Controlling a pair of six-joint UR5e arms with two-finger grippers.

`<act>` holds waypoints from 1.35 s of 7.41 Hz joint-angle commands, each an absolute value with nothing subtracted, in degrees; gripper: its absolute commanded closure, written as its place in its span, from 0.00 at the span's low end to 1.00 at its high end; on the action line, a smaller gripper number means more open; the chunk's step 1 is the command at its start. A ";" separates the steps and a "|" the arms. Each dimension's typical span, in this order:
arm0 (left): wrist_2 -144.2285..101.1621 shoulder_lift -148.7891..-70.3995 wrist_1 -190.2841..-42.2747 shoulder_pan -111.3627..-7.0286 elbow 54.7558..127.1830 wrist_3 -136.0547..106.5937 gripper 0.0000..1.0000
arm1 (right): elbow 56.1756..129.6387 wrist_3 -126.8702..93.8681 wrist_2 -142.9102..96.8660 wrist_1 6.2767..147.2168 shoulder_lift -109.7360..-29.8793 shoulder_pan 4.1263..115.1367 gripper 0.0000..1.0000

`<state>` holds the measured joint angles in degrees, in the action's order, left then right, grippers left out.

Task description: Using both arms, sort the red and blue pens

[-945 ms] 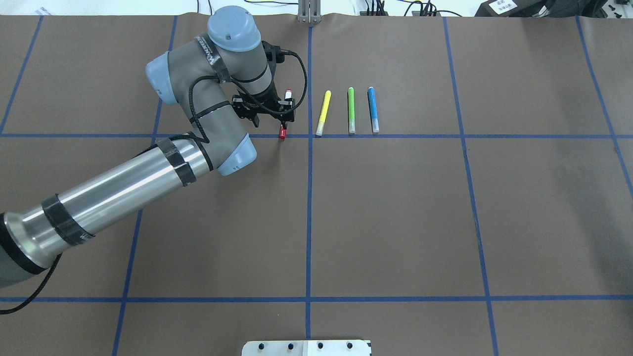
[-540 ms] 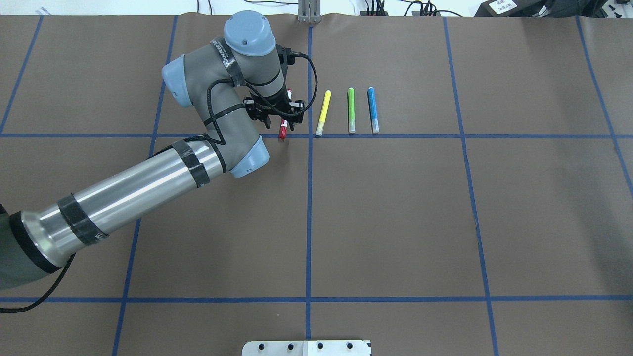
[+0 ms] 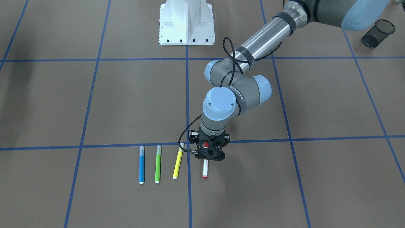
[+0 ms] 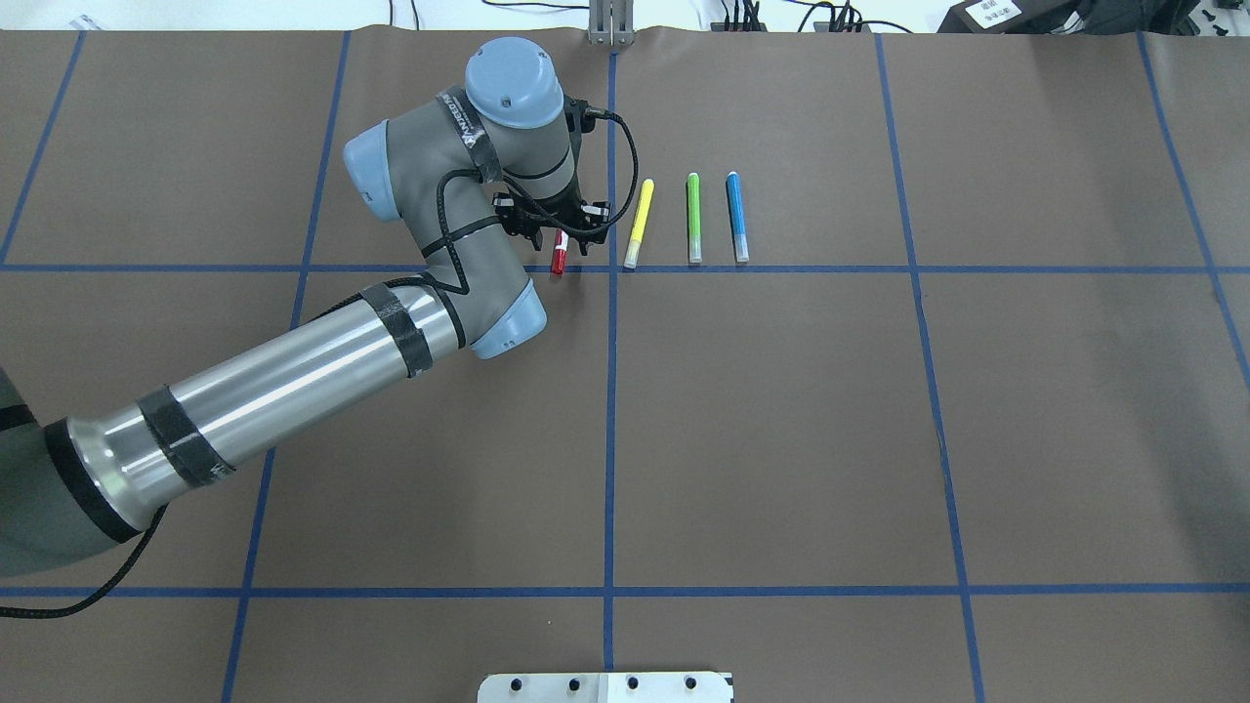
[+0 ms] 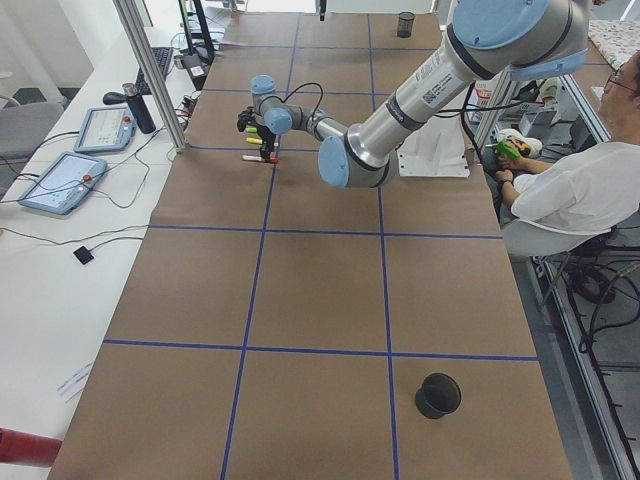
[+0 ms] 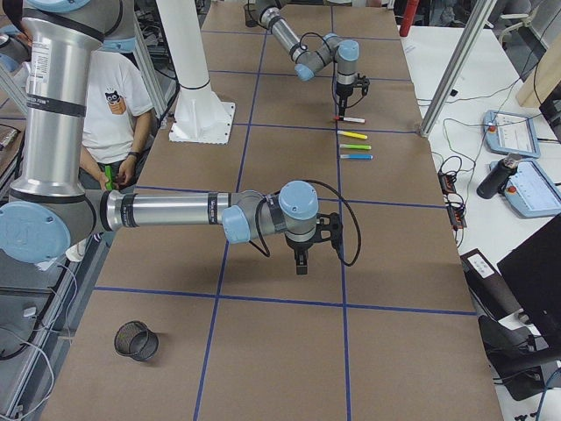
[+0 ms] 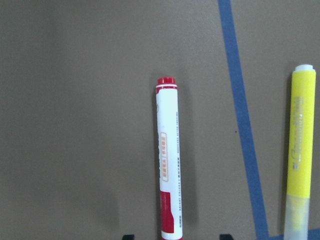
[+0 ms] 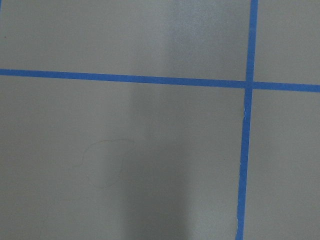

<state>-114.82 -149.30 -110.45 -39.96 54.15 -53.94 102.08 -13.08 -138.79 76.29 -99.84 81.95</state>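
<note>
The red pen point(image 4: 559, 259), white-barrelled with a red cap, lies on the brown table left of the centre tape line. Part of its length shows in the left wrist view point(image 7: 167, 160). My left gripper point(image 4: 557, 229) hangs open directly above it, and its fingertips point(image 7: 129, 236) straddle the capped end without touching. The blue pen point(image 4: 737, 217) lies at the far end of the row, also seen from the front point(image 3: 141, 164). My right gripper point(image 6: 301, 263) hovers well above bare table. It shows in the exterior left and right views, but I cannot tell its state.
A yellow marker point(image 4: 639, 223) and a green marker point(image 4: 693, 217) lie between the two pens. A black mesh cup point(image 3: 378, 33) stands near the robot's left side. The white pedestal point(image 3: 186, 22) is at the table's near edge. A person sits beside it.
My left arm has swung to the right, bringing its gripper from beside the red pen to over it. The pens have not moved.
</note>
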 commanded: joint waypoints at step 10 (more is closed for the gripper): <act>-114.17 -148.97 -110.65 -39.55 53.35 -53.88 0.63 | 101.87 -13.10 -138.52 76.38 -99.84 81.39 0.00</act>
